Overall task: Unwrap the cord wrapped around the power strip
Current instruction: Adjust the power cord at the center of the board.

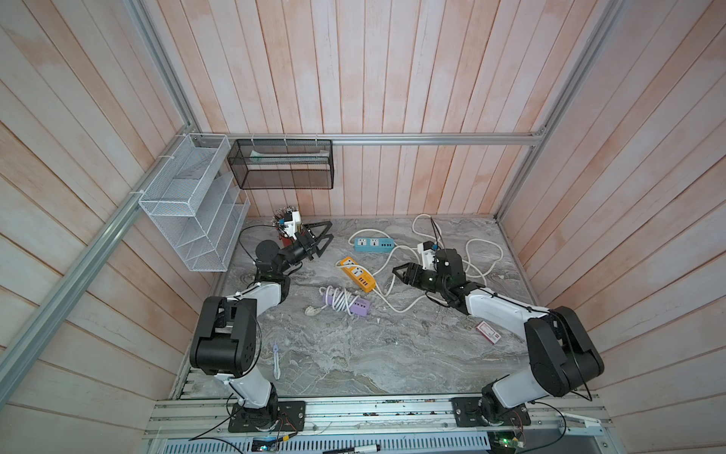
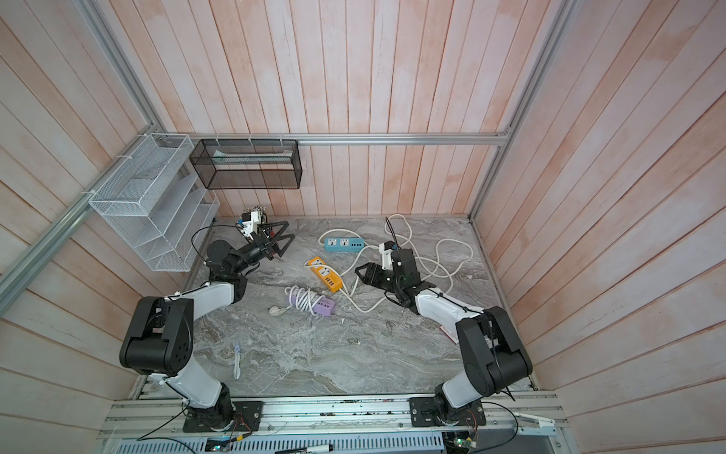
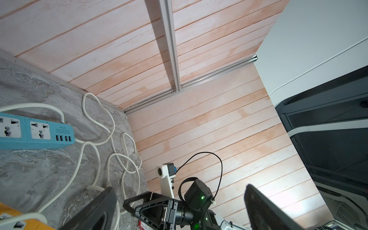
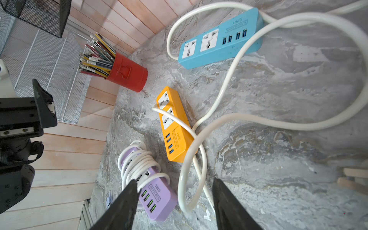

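Note:
The purple power strip lies flat near the table's middle, with its white cord coiled several times around it. The cord's plug rests on the table beside the strip's left end. My right gripper hovers open to the right of the orange strip, pointing toward the purple one and holding nothing. My left gripper is wide open and empty, raised at the back left near the pencil cup.
An orange power strip and a blue one lie behind the purple strip, their loose white cords looping across the back right. A red pencil cup, white mesh rack, black mesh basket and small card are nearby.

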You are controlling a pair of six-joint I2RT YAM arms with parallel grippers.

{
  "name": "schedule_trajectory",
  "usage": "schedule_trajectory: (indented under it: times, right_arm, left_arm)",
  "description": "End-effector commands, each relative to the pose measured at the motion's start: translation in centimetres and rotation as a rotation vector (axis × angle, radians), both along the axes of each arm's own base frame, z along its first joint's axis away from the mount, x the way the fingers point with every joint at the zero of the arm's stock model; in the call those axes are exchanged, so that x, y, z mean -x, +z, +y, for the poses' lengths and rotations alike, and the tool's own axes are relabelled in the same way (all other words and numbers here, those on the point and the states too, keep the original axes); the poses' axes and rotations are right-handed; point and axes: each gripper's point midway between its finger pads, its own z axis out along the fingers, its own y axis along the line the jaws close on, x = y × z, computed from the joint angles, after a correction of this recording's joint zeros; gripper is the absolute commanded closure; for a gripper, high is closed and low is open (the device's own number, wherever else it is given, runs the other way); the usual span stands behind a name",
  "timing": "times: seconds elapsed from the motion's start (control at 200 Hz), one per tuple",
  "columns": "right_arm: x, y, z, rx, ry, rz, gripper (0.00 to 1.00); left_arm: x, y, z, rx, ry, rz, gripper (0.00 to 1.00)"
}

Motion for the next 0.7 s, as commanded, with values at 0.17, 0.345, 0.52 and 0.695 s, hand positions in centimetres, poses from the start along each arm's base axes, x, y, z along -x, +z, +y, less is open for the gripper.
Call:
schedule_trajectory:
  times: [0.17,0.345,0.52,0.695]
  right_arm:
    - [-0.9,-3.3,2.4,0.012,0.042,0.057,0.43]
    - [-3.8,-1.2,3.7,0.007,0.053,-0.009,1.00]
    - [-7.1,6.5,0.0,0.011,-0.035,-0.174,1.00]
    - [-9.0,12.1,-3.4,0.022,-0.106,-0.277,1.00]
  left_arm:
    - [0.4,0.6,0.1,-0.002,-0.006,-0.028,0.00]
    - [0.5,0.3,0.0,-0.005,-0.008,-0.021,0.00]
    - [0.6,0.0,0.2,-0.011,-0.003,-0.019,0.00]
    - [0.3,-0.4,0.4,0.002,0.006,-0.010,0.00]
